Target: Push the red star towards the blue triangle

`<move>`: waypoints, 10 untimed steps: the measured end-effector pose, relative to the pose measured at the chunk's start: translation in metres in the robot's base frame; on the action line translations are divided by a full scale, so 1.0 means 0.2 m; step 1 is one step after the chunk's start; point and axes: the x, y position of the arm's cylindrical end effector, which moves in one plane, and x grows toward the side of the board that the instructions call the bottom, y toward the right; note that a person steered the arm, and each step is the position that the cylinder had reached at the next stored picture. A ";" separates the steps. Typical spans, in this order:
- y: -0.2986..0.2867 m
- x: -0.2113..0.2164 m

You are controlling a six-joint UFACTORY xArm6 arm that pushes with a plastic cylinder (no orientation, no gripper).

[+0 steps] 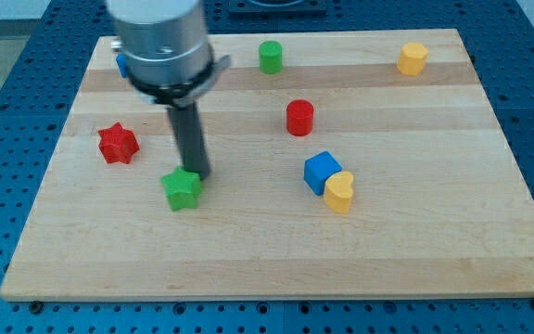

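The red star (117, 144) lies near the board's left edge. A blue block (120, 65), mostly hidden behind the arm's grey body, sits at the top left; its shape cannot be made out. My tip (198, 175) is at the upper right edge of the green star (183, 189), touching or almost touching it. The tip stands to the right of the red star and a little lower, well apart from it.
A green cylinder (270, 57) sits at the top centre, a red cylinder (299, 118) in the middle, a yellow block (413, 58) at the top right. A blue cube (322, 173) touches a yellow heart (340, 192) right of centre. The wooden board (434, 260) rests on a blue perforated table.
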 end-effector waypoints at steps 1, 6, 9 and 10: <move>-0.18 0.00; -0.50 -0.14; -0.50 -0.17; -0.50 -0.17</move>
